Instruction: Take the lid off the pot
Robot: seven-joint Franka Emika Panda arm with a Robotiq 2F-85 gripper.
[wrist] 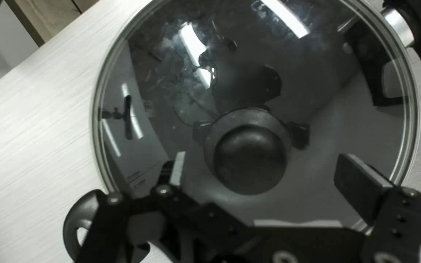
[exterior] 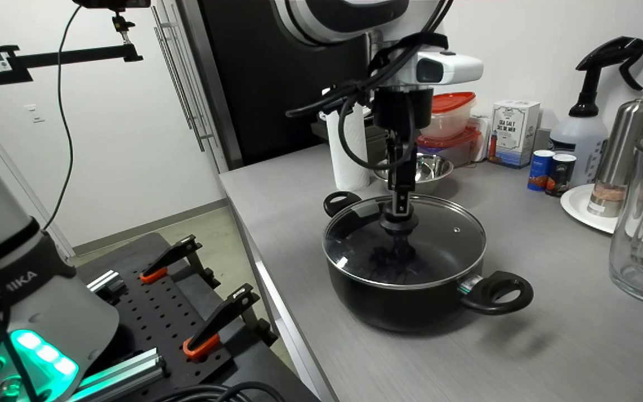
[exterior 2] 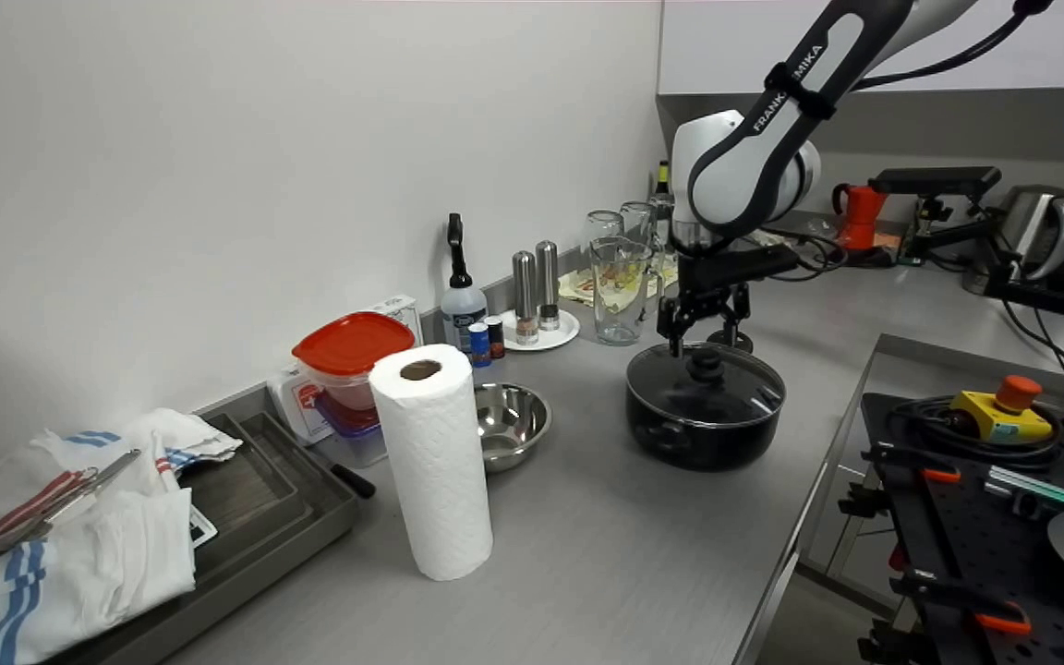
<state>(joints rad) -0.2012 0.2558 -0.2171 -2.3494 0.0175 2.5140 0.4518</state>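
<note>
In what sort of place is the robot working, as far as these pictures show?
Probably a kitchen: a lidded black pot stands on a counter, and a metal kettle and a sea salt box are in view.

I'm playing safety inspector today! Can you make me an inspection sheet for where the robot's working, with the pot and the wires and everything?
Surface: gray countertop, finely streaked.
Job's things: glass lid resting on the black pot, not yet off.
Clutter: paper towel roll, steel bowl, spray bottle, glass pitcher.
Fingers: open, spread wider than the lid's knob, not gripping it.
Cables: black, running along the arm, one hanging in a loop.
Surroundings: white wall, red emergency stop button.
</note>
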